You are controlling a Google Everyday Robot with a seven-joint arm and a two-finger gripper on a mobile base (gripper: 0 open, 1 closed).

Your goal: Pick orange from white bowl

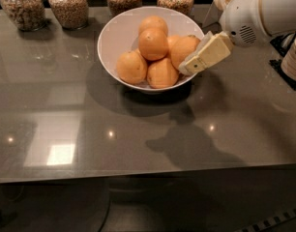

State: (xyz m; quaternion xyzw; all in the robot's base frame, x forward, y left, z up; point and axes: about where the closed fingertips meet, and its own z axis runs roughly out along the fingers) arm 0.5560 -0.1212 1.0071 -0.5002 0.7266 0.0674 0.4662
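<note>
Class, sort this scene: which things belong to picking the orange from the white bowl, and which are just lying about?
In the job: white bowl; tool, at its right rim; orange beside the tool.
Lying about: other oranges in the bowl; grain jars at the back.

High near view, jaws upper right

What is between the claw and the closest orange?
Nothing, as the camera view shows. The claw reaches over the bowl's right rim, with its tip right next to that orange.
</note>
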